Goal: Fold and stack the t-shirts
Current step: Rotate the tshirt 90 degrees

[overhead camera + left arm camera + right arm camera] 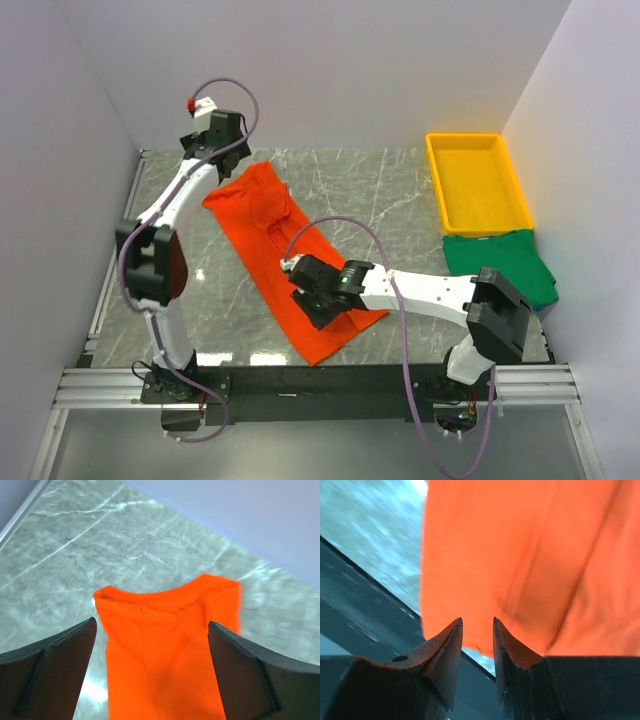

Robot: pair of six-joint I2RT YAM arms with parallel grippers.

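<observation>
The orange shirt [268, 222] lies on the marble table [390, 200] as a long, narrow strip, running slantwise from the far left toward the near middle. Its far end is bunched a little and its near end reaches almost to the table's front edge. The left gripper [152, 625] hangs above the far end with its jaws spread wide and nothing between them. In its own camera the shirt's far edge shows in the gap between the two fingers [55, 665], clear of both. The right gripper [477, 622] sits low over the near part of the strip, close to the shirt's near-left edge. Its jaws stand only a narrow slit apart (bare table shows through the slit, so no cloth is caught there), and the orange cloth spreads out just beyond the tips. The green shirt [500, 262] lies folded at the right side of the table, well apart from both grippers, its far edge touching the yellow tray [437, 185].
</observation>
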